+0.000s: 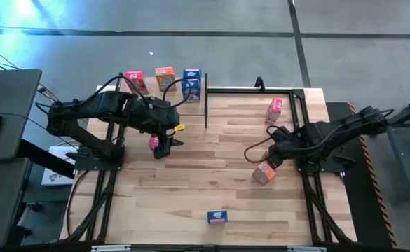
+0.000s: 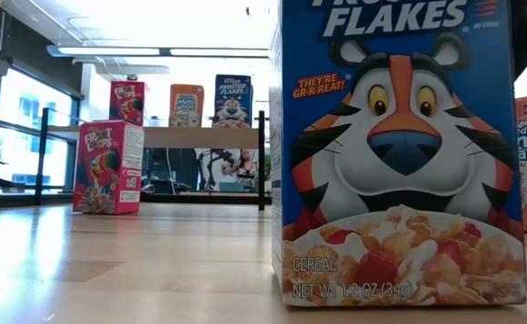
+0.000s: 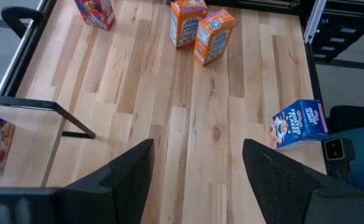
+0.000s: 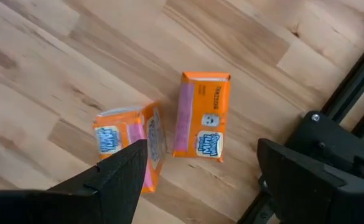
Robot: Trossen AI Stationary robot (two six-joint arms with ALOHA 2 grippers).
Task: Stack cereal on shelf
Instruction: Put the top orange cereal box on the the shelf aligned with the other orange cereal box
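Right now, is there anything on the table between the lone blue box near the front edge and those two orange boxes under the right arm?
Nothing: the high view shows only bare tabletop between the blue Frosted Flakes box and the orange Mini-Wheats boxes.

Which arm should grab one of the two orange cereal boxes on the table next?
The right arm. Its open right gripper hangs directly over the two orange boxes, while the left gripper, also open, is across the table beside a pink box.

Pale, smooth plank-wood tabletop [image 1: 219, 182]; glossy printed cardboard cereal boxes [image 2: 398, 153]; matt black metal shelf frame [image 1: 206, 105].
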